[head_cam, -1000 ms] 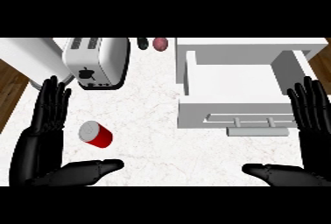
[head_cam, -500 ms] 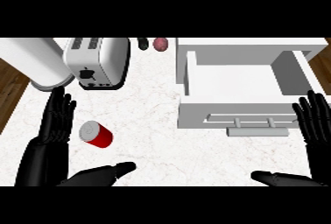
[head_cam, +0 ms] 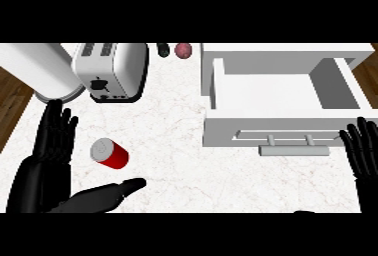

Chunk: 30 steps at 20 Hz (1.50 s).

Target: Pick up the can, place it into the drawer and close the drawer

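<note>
The left hand point(head_cam: 44, 170) is spread wide, fingers straight and thumb splayed well out to the side, holding nothing. The can point(head_cam: 109, 153) sits on the counter point(head_cam: 199, 175) in the gap between fingers and thumb, just beside the fingers and apparently touching neither. Its silver top faces up and left, with the red side showing below; whether it stands upright or lies tipped cannot be told from this angle. The main risk appears to lie here: if the fingers meet the round body before the thumb comes across, the can could be nudged away, rolling or skidding toward the toaster point(head_cam: 111, 70) or out of the hand's span. Further out, the drawer point(head_cam: 244, 131) stands open well to the right, so the carry crosses much of the counter, and a low pass might knock the can against the drawer's front wall. The right hand point(head_cam: 363, 152), open with straight fingers, rests at the view's right edge just beside the drawer's handle point(head_cam: 294, 146).
</note>
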Motion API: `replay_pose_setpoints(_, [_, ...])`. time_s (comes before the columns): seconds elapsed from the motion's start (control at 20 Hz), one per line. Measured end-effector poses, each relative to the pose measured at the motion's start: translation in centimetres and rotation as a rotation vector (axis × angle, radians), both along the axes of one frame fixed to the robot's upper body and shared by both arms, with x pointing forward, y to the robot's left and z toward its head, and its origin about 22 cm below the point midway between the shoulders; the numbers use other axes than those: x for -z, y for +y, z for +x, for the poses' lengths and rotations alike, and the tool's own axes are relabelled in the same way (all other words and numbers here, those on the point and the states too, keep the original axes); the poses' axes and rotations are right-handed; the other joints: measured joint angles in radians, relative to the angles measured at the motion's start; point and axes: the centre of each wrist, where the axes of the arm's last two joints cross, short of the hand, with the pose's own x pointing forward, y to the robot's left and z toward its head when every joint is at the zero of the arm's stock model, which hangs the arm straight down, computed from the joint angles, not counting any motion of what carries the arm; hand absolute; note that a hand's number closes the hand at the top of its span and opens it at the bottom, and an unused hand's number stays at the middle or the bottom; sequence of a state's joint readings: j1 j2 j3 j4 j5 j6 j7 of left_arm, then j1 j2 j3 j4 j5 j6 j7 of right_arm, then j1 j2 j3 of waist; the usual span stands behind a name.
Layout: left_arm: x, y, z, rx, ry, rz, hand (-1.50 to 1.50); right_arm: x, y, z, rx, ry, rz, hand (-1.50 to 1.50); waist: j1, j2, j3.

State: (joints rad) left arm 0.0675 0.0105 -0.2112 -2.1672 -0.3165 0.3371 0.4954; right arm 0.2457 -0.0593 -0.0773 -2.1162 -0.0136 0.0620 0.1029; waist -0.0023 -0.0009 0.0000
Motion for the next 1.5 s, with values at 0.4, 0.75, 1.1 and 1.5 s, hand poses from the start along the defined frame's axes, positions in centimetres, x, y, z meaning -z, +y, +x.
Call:
replay_pose_setpoints(0.4, [2.5, 1.3, 1.7, -0.021, 0.022, -0.011, -1.50, -0.1, -1.6, 0.1, 0.011, 0.001, -0.008, -1.50, 0.000, 0.001, 0.000])
replay_pose_setpoints(0.75, [4.8, 0.9, 2.6, -0.026, 0.040, -0.010, -1.50, 0.5, -1.6, 0.1, 0.006, -0.002, -0.013, -1.50, 0.000, 0.000, 0.000])
replay_pose_setpoints(1.1, [8.4, 2.2, 3.1, -0.056, 0.053, -0.006, -1.50, 0.6, -2.6, -0.5, 0.006, -0.001, -0.010, -1.50, 0.000, 0.000, 0.000])
replay_pose_setpoints(1.5, [11.3, 3.9, 2.3, -0.090, 0.065, -0.001, -1.50, 0.8, -3.2, -0.4, 0.005, -0.004, -0.018, -1.50, 0.001, 0.000, 0.000])
